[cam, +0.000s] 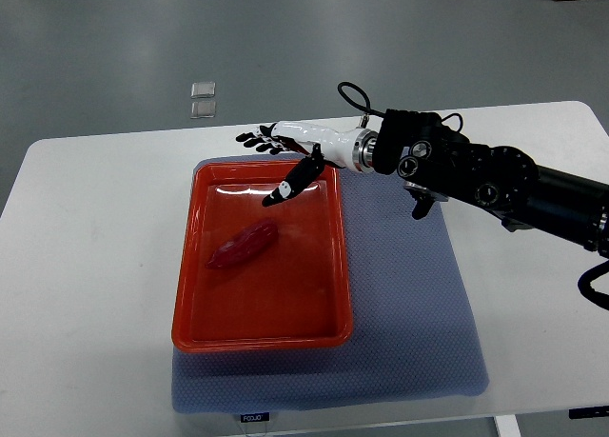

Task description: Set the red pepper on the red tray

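A dark red pepper (243,245) lies inside the red tray (195,266), left of its middle. The tray sits on a blue-grey mat (409,294). My right hand (278,153) comes in from the right and hovers over the tray's far edge. Its fingers are spread and hold nothing. The thumb (288,185) points down toward the tray, well apart from the pepper. My left arm is out of view.
The white table (86,266) carries the mat and tray. Two small clear squares (203,98) lie on the grey floor beyond the table's far edge. My right forearm (495,180) crosses above the mat's far right corner.
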Robot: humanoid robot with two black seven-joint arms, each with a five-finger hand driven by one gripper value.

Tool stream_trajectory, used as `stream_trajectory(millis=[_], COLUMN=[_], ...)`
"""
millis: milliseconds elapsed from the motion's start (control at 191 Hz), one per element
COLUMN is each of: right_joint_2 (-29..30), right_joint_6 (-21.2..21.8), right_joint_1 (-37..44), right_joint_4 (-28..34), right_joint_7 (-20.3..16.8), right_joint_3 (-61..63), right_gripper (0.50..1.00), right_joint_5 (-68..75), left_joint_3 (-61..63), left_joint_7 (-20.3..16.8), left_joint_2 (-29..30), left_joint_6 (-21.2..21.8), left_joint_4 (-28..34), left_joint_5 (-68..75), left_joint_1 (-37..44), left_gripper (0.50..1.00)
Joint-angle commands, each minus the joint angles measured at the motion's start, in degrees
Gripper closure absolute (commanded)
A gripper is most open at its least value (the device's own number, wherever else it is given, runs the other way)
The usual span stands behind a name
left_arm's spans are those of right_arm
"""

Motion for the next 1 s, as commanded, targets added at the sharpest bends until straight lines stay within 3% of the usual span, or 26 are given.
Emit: stream_trajectory(millis=[0,325,555,995], right_joint_2=[-0.77,-0.33,1.34,1.61], right_joint_6=[-0.17,-0.17,1.05,1.76], right_joint_1=[-3.02,-11.55,-14.8,-17.26], right_joint_4=[-1.04,-2.63,-8.78,-17.22], right_joint_7=[0.16,0.43,5.88,7.11], right_joint_3=[4.62,25.71,39.94,43.91], right_gripper=[0.579,0.579,0.579,0.579], right_joint_5=[5.71,18.54,26.71,46.84], left_joint_3=[0.0,-0.09,-0.09,-0.09], left_joint_7=[0.0,0.0,0.0,0.0], left_joint_2=[0.0,0.0,0.0,0.0], left_joint_6=[0.0,0.0,0.0,0.0], left_joint_4=[0.0,0.0,0.0,0.0], left_joint_5=[0.0,0.0,0.0,0.0], left_joint_1=[-0.01,0.08,0.0,0.08], left_gripper=[0.5,0.5,0.5,0.5])
